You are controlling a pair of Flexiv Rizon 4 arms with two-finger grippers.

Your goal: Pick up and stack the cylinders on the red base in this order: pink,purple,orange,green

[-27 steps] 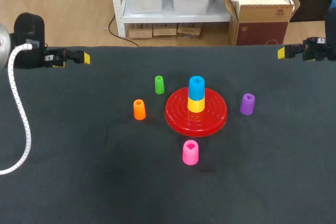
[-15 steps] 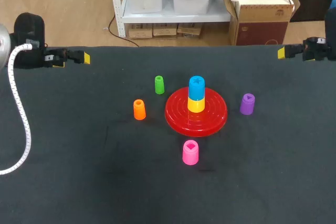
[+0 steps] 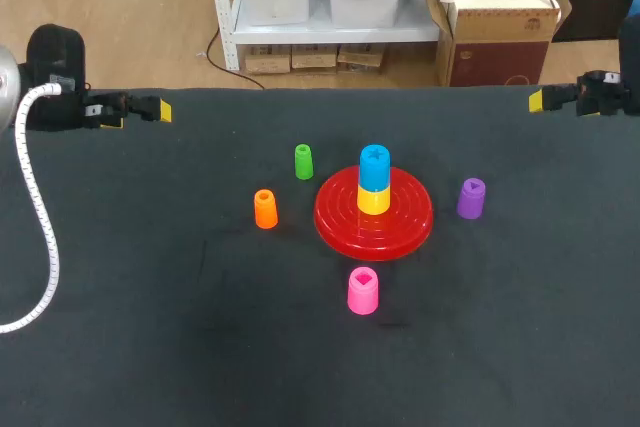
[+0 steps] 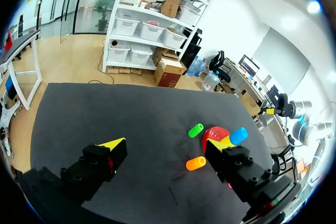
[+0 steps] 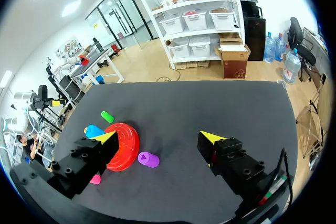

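Observation:
The red base (image 3: pixel 374 217) lies mid-table with a yellow cylinder (image 3: pixel 373 199) and a blue one (image 3: pixel 374 167) stacked on it. Around it stand the green cylinder (image 3: pixel 304 161), the orange (image 3: pixel 265 209), the purple (image 3: pixel 471 198) and the pink (image 3: pixel 363 290). My left gripper (image 3: pixel 152 109) hovers at the far left edge, my right gripper (image 3: pixel 538 100) at the far right edge, both well away from the cylinders. In the left wrist view the gripper (image 4: pixel 168 143) is open and empty, with green (image 4: pixel 196 130) and orange (image 4: pixel 196 163) ahead. The right gripper (image 5: pixel 159 137) is open and empty, the purple cylinder (image 5: pixel 148 159) lying nearest to it.
A white cable (image 3: pixel 40 217) from my left arm loops over the table's left side. The black tabletop (image 3: pixel 200 347) stretches wide around the base and cylinders.

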